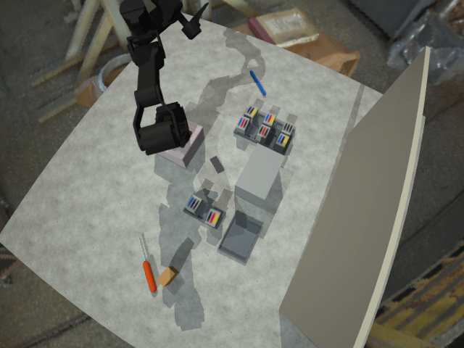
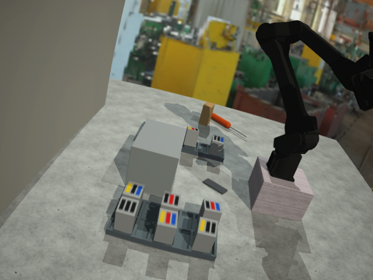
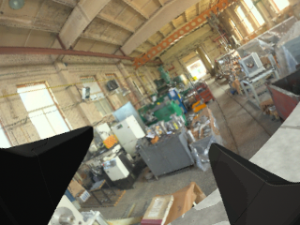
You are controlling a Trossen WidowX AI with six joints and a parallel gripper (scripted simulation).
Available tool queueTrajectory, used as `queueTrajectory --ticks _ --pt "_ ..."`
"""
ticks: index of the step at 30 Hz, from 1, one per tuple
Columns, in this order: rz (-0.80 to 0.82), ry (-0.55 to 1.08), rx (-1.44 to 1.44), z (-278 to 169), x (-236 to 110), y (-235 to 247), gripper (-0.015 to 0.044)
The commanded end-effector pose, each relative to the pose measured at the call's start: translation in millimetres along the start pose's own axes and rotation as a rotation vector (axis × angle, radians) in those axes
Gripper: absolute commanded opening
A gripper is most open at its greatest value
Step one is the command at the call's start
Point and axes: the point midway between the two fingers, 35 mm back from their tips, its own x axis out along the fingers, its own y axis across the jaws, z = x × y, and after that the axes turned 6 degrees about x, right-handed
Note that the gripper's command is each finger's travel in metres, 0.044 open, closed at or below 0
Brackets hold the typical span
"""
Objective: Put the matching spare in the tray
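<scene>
The claw [image 3: 150, 213], fingers apart and empty, points off the counter [image 1: 75, 209]; the grey box [image 1: 259, 174] and spares lie well behind it.
</scene>
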Motion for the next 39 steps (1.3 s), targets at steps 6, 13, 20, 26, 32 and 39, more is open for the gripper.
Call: queueTrajectory --ticks 6,13,20,26,32,39 --pt "-0.299 0.019 -0.446 22.1 92.6 -54.3 0.044" --pt "-0.545 0.118 -0.626 54.7 134.0 -119.2 0.044" --pt "-0.793 0.25 -0.696 96.1 148.8 -193.1 0.044" --pt "-1.016 0.374 -0.658 138.5 138.0 -262.0 0.044" --pt "-1.232 0.504 -0.536 182.6 102.8 -328.4 0.044" --pt "-1.444 0.645 -0.284 227.7 34.1 -392.2 0.044"
